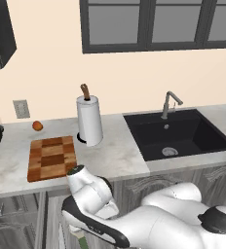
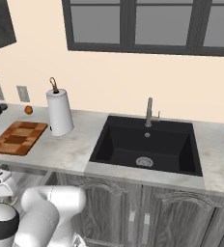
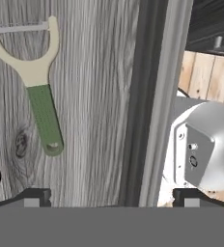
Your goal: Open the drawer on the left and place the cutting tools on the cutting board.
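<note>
Our gripper (image 3: 111, 198) hangs spread wide and empty over the open drawer (image 3: 99, 96), ready to straddle the green-handled peeler (image 3: 36, 82) lying at eleven o'clock; the cutting board (image 1: 51, 158) waits above.

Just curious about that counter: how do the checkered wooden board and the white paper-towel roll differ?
The cutting board lies flat on the counter; the paper-towel roll stands upright on a holder with a brown knob. The board is a rectangle of light and dark brown blocks; the roll is a plain white cylinder. The board sits nearer the counter's front edge, the roll further back. Both rest left of the sink.
</note>
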{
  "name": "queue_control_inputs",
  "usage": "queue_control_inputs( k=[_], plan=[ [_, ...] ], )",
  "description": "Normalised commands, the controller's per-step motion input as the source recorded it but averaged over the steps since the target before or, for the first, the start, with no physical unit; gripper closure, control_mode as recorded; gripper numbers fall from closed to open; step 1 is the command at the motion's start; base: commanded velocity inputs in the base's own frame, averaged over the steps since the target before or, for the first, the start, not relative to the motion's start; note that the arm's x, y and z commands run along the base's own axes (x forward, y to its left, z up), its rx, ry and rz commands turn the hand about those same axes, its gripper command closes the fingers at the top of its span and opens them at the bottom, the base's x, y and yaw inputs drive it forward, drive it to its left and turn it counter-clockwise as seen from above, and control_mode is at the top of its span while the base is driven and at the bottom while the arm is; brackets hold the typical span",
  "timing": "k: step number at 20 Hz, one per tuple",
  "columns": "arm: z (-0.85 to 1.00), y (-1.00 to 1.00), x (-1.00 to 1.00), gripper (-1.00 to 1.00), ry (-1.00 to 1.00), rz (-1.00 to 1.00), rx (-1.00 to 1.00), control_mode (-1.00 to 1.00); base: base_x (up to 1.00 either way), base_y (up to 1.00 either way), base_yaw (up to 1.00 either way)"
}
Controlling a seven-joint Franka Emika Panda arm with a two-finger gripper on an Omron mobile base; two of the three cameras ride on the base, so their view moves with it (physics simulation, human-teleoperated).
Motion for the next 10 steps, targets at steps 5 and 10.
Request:
queue_control_inputs(
  k=[5,10],
  plan=[
    [-0.17,0.03,0.00,-1.00,-0.04,0.06,0.08,-1.00,0.00,0.00,0.00],
    [-0.26,0.18,0.01,-1.00,0.00,0.00,0.00,-1.00,0.00,0.00,0.00]
  ],
)
